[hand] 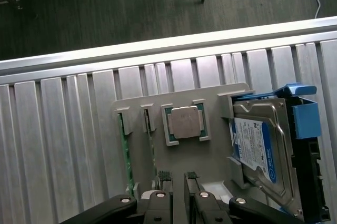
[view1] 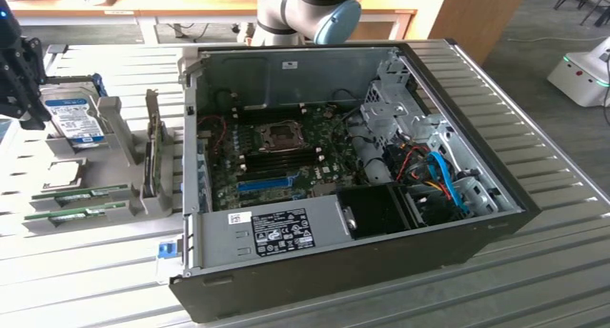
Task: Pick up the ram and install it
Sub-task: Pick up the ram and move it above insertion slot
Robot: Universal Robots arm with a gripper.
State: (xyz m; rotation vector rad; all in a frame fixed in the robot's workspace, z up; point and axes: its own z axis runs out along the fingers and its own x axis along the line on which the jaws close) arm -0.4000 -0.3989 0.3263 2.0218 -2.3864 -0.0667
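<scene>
Two green ram sticks (view1: 81, 194) lie on edge in a grey holder tray (view1: 114, 128) at the exterior view's left, outside the case. In the wrist view they show as thin green edges (hand: 125, 153) in the tray's slots. My gripper (view1: 27, 117) hangs above the far end of that tray, near the hard drive. Seen from the wrist, the gripper (hand: 177, 177) has a narrow gap between its fingertips (hand: 164, 176), and only bare tray (hand: 210, 166) lies below them. It is open and holds nothing, standing a little to one side of the ram sticks.
A silver hard drive with a blue label (view1: 76, 117) (hand: 258, 150) and a CPU chip (hand: 185, 122) share the tray. The open computer case (view1: 343, 164) fills the table's middle, its motherboard (view1: 286, 153) exposed with a blue slot (view1: 267, 183). The arm's base (view1: 305, 13) stands behind the case.
</scene>
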